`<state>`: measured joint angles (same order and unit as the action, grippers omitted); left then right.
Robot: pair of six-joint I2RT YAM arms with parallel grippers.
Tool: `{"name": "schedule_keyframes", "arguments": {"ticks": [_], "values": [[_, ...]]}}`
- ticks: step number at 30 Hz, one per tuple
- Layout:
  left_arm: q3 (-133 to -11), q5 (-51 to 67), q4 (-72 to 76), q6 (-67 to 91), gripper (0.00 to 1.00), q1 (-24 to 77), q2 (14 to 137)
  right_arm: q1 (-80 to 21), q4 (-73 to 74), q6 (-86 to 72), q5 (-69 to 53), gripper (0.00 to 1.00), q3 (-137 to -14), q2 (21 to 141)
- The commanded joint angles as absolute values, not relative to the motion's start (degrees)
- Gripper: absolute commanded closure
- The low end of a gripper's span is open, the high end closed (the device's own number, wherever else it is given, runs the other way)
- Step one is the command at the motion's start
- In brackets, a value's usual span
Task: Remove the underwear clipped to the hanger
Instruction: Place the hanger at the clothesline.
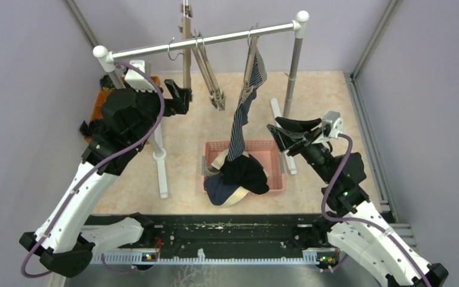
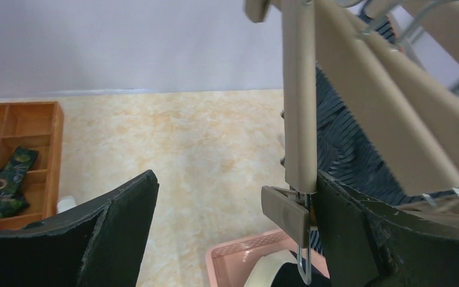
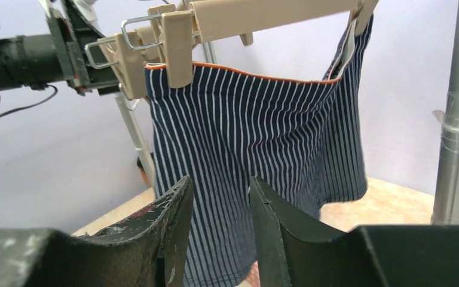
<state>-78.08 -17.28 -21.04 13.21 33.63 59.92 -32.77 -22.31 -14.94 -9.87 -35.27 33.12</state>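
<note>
now striped shorts (image 3: 257, 125) hang clipped on a hanger (image 3: 263, 15); left gripper (image 2: 236, 185) spread wide, right gripper (image 3: 221, 185) part open, both empty.

We see matt black, scuffed fingers (image 3: 167, 233) on the right gripper (image 3: 220, 182); just ahead hang soft navy white-striped cloth boxer shorts (image 3: 257, 137) from a smooth beige plastic-looking clip hanger (image 3: 263, 15) with shiny wire springs (image 3: 138, 20). Left of the left gripper (image 2: 237, 176) sits a matt orange-brown wooden tray (image 2: 33, 110).

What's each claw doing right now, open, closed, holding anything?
Left claw: wide open, empty, a hanger clip beside one finger.
Right claw: partly open, empty, facing the striped shorts.
</note>
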Motion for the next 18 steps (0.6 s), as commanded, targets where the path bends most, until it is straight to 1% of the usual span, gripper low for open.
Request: {"name": "schedule_keyframes", "arguments": {"ticks": [1,5,14,18], "values": [[-80.0,-8.6,-19.9,10.7,0.0,33.7,58.3,-32.5,-25.2,-14.1,-10.2,0.6,-35.4,35.3],[-80.0,-7.4,-17.6,9.6,0.0,33.7,56.1,-32.5,-26.8,-14.8,-12.3,0.6,-35.5,37.4],[-74.9,-13.3,-8.6,8.0,0.0,33.7,51.0,-32.5,-28.1,-15.7,-14.9,0.61,-35.1,38.9],[-75.9,-11.4,-10.9,8.8,0.0,33.7,51.2,-32.5,-24.5,-14.1,-15.9,0.61,-36.6,40.1]]}}
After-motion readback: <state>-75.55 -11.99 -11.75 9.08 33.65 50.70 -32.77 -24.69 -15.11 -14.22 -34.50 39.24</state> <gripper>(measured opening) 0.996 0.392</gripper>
